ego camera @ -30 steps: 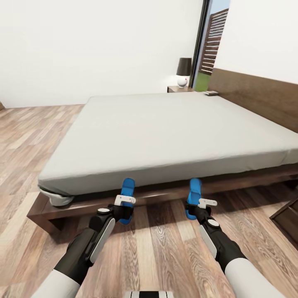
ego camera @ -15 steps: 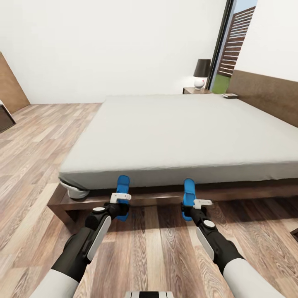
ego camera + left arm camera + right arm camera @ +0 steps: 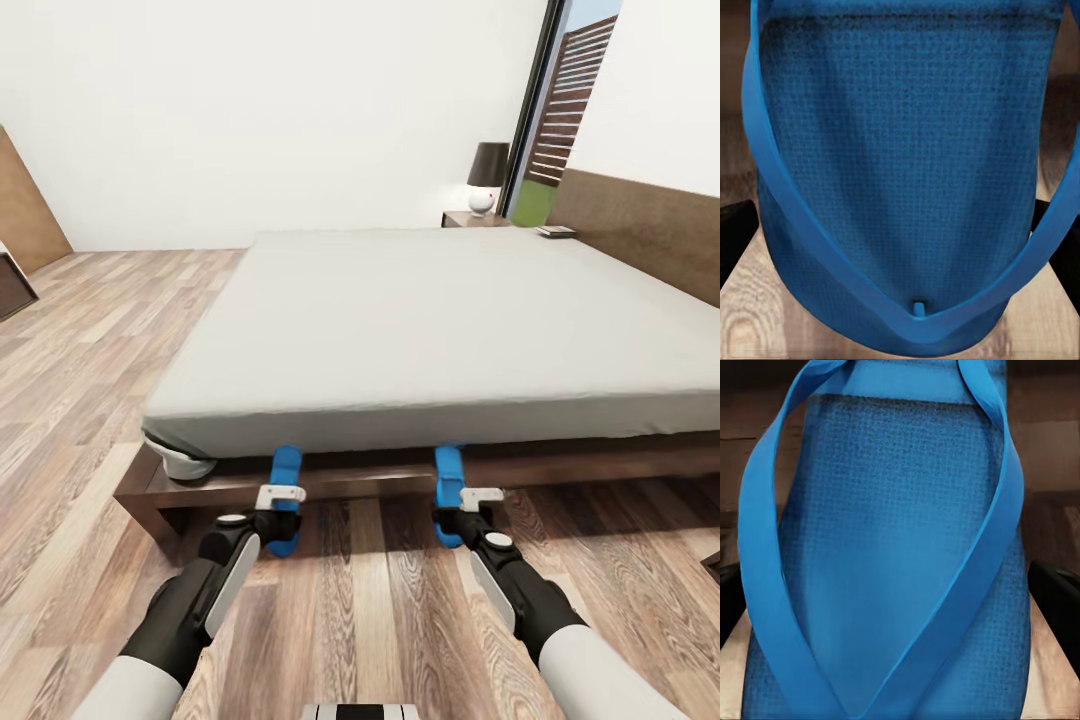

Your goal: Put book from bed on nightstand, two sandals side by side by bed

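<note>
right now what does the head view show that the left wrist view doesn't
Head view: the bed, the nightstand with its lamp, a small flat object near the headboard that may be the book, the right end effector holding the second sandal, and how both arms sit before the bed frame.

Left wrist view: the woven texture of the sole and the V-shaped strap.

Both: the left sandal held in the left end effector, and wood floor.

A home bedroom: a large bed (image 3: pixel 430 330), a lamp (image 3: pixel 487 176) on a nightstand (image 3: pixel 470 219), wood-plank floor (image 3: pixel 80 370).
</note>
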Motion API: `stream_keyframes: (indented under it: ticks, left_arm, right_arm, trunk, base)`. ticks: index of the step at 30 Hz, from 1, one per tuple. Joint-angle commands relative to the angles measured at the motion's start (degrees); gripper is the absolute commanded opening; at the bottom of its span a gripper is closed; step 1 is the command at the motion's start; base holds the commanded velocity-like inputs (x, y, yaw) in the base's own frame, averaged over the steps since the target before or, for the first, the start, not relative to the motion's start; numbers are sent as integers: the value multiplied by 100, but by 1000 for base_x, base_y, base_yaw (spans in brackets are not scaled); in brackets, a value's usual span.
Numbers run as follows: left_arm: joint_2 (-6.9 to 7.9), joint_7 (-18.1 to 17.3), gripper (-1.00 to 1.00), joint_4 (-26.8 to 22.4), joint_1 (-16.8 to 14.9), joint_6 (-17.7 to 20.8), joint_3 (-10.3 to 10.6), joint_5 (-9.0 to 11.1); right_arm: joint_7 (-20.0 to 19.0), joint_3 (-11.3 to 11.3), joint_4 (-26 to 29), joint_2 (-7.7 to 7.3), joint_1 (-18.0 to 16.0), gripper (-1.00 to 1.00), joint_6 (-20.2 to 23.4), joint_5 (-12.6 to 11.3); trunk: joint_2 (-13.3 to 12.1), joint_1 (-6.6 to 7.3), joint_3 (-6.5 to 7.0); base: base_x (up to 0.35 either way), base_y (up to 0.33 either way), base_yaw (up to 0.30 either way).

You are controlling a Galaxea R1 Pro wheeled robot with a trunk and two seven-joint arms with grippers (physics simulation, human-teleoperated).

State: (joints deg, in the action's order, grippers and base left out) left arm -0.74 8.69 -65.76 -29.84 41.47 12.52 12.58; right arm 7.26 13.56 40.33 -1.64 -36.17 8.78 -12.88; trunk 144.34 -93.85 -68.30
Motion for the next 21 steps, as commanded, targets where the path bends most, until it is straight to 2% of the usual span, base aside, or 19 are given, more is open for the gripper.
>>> stream_keyframes:
  ticks: [1,6,8,12,15,21]
  left_arm:
    - [26,49,-100,-4,3,22,-20,86]
    - [71,50,-100,5,12,51,-296,83]
    - [73,46,-100,9,13,53,-347,86]
    - [74,52,-100,5,12,62,-381,76]
    - [114,30,-100,-50,79,91,-336,66]
    - [94,27,-100,-12,274,81,-324,69]
  right_arm:
    - [56,121,5,-11,-4,-100,78,-48]
    - [68,520,27,20,-4,-100,281,-52]
    - [78,576,27,30,-4,-100,284,-55]
    - [81,606,20,41,-4,-100,308,-56]
    - [84,601,-51,-25,63,-100,259,-56]
    - [84,586,-15,-20,44,-100,305,-57]
  trunk:
    - [2,1,-5]
    - [2,1,-5]
    - [2,1,-3]
    - [2,1,-2]
    - [2,1,-2]
    - [2,1,-2]
  base:
    - [0,0,0]
    - [0,0,1]
    - [0,0,101]
    - [0,0,204]
    - [0,0,18]
    - [0,0,0]
